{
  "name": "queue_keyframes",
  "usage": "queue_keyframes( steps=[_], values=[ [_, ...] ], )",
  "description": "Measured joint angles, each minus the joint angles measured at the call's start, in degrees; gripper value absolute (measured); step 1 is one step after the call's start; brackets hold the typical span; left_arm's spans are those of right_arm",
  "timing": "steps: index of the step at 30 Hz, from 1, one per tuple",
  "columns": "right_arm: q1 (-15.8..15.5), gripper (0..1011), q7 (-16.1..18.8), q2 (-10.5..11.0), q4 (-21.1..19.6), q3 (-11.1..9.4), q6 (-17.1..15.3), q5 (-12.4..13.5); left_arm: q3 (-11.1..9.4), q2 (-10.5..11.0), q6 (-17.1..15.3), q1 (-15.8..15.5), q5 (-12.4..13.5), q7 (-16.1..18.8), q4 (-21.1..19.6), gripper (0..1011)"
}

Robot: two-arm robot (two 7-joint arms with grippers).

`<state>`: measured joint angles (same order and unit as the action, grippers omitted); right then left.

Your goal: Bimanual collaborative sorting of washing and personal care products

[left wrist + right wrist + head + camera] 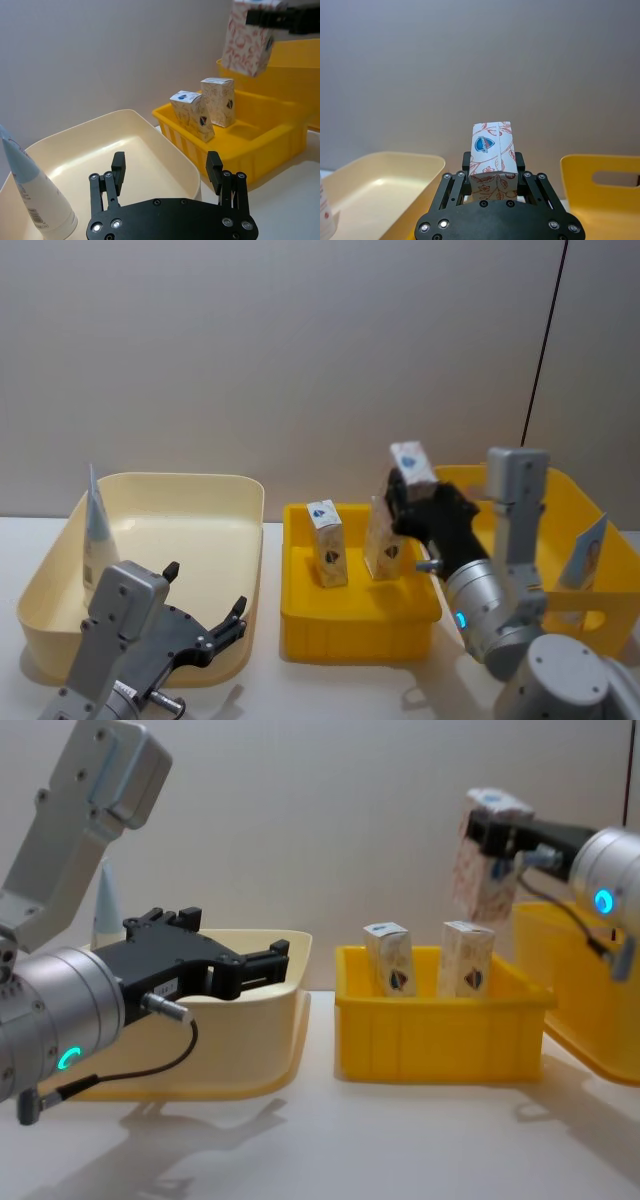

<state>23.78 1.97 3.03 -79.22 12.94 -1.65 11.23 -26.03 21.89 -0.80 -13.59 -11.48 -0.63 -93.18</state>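
Jaws of our right gripper (412, 490) clamp a carton (412, 464) upright above the small yellow bin (355, 615), while the left gripper (205, 612) idles with jaws apart over the cream bin (60, 570).

Two cartons (327, 542) (384, 540) stand toward the back of the small yellow bin (355, 625), leaving its front floor free. The right gripper (408, 502) holds a third carton (413, 464) above the bin's right rear. The cream bin (215, 495) is open apart from a tube (97, 532) at its left wall and the spread left gripper (205, 612) over its front rim.
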Motion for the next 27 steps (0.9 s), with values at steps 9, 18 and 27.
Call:
queue_keyframes(
  steps=[9,18,27],
  values=[
    [-1.7,449,-1.1,1.1,-5.0,-3.2,2.8,0.0,0.0,0.0,0.0,0.0,0.0,0.0,0.0,1003],
    [-4.4,449,-2.9,2.0,-10.1,-5.9,2.3,-0.9,0.0,0.0,0.0,0.0,0.0,0.0,0.0,1003],
    [-6.8,449,-3.3,2.9,-13.5,-6.8,-0.1,-1.8,0.0,0.0,0.0,0.0,0.0,0.0,0.0,1003]
  ],
)
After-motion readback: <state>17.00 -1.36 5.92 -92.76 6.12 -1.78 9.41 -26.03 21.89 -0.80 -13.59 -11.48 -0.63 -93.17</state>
